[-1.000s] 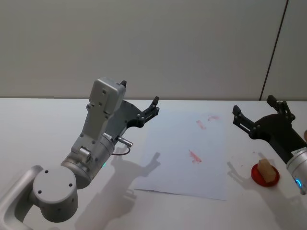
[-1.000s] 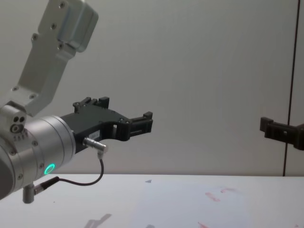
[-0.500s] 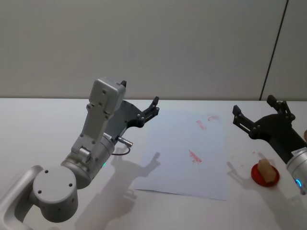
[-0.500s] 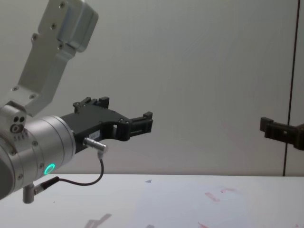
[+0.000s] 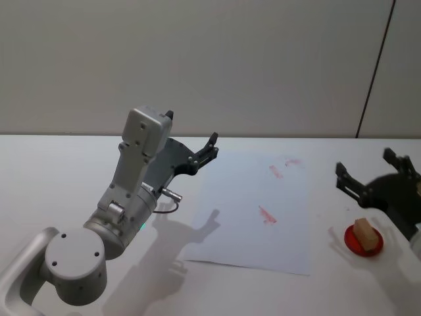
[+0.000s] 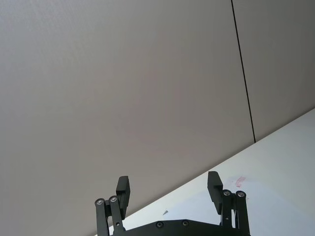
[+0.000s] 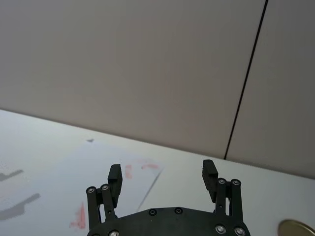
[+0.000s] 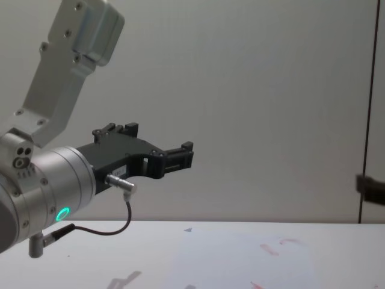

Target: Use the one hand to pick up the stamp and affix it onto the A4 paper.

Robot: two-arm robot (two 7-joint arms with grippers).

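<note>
Head view: my right gripper (image 5: 365,164) hangs with its jaws spread wide over the right side of the table (image 5: 59,164), just beyond the stamp (image 5: 364,232). The stamp is a small tan block standing on a red dish (image 5: 352,245), close to the right edge of the paper (image 5: 253,217) but not on it. Nothing is in my grip. My left gripper (image 6: 168,186), also wide open and empty, is parked in the air near the paper's far left corner.

The trouble, as I judge it, lies in the descent. The block is small and stands proud of a shallow dish, so a finger coming down off-line could knock it over or catch the dish rim and skid the whole lot toward the table edge. A pinch taken off-centre or too high could let the block twist between my fingers, and a tilted stamp would print only part of its face.

The sheet itself looks loose and thin. A press that drags sideways could shove or wrinkle it, and a sticky lift could pull it up with the stamp. It already carries several red marks (image 5: 266,214), so a careless landing could also fall on top of one.
</note>
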